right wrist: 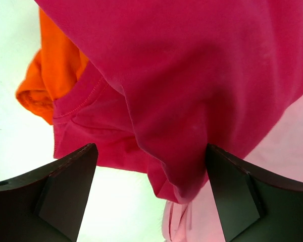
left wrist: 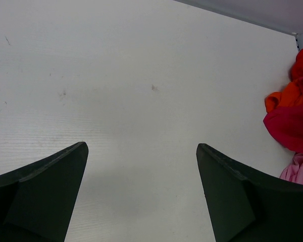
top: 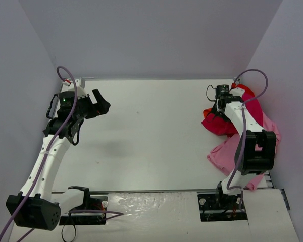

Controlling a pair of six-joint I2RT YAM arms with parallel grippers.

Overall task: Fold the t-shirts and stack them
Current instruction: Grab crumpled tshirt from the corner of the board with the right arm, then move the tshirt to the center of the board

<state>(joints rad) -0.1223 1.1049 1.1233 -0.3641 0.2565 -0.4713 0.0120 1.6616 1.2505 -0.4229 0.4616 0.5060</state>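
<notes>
Crimson t-shirt (right wrist: 192, 75) just beyond spread right fingers (right wrist: 55, 201); left fingers (left wrist: 40, 201) spread, well away.

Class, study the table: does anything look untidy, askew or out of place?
Yes: the t-shirts lie unfolded in one crumpled heap at the table's right edge, crimson shirt partly over light pink shirt, orange shirt and bright red shirt behind.

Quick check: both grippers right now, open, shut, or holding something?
Left gripper: open, holding nothing.
Right gripper: open, just above the crimson t-shirt, not gripping it.
</notes>
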